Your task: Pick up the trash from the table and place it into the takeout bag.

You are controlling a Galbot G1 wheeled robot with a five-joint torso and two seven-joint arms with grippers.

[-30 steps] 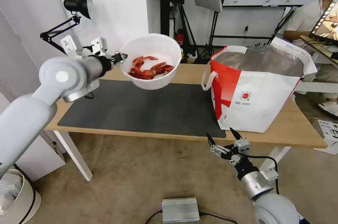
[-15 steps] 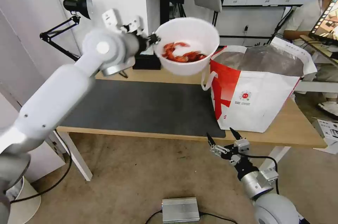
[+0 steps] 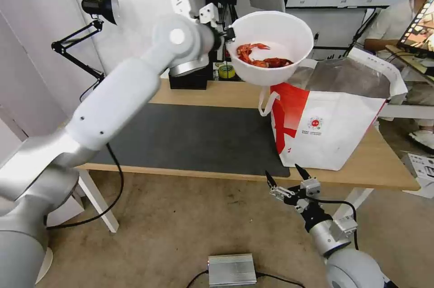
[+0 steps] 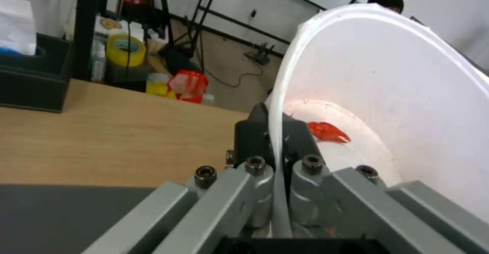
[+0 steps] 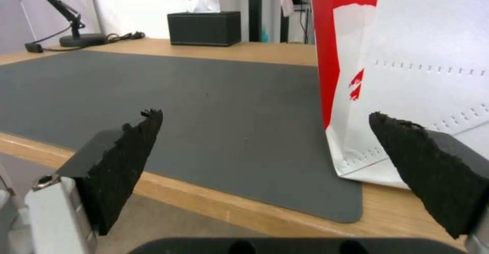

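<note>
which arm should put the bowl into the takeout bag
Left, probably: the left gripper already pinches the bowl rim beside the takeout bag; the right gripper waits open in front of the table edge.

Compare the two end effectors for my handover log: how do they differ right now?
The left end effector is shut on the white bowl rim, raised beside the takeout bag; the right end effector is open and holds nothing, low before the table edge. Both have dark fingers.

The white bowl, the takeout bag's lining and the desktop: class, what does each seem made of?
White bowl: thin, smooth, probably plastic; its thin rim sits pinched in the left tool.
Takeout bag lining: creased silver sheen, likely foil.
Desktop: pale matte grain, wood or laminate.
</note>
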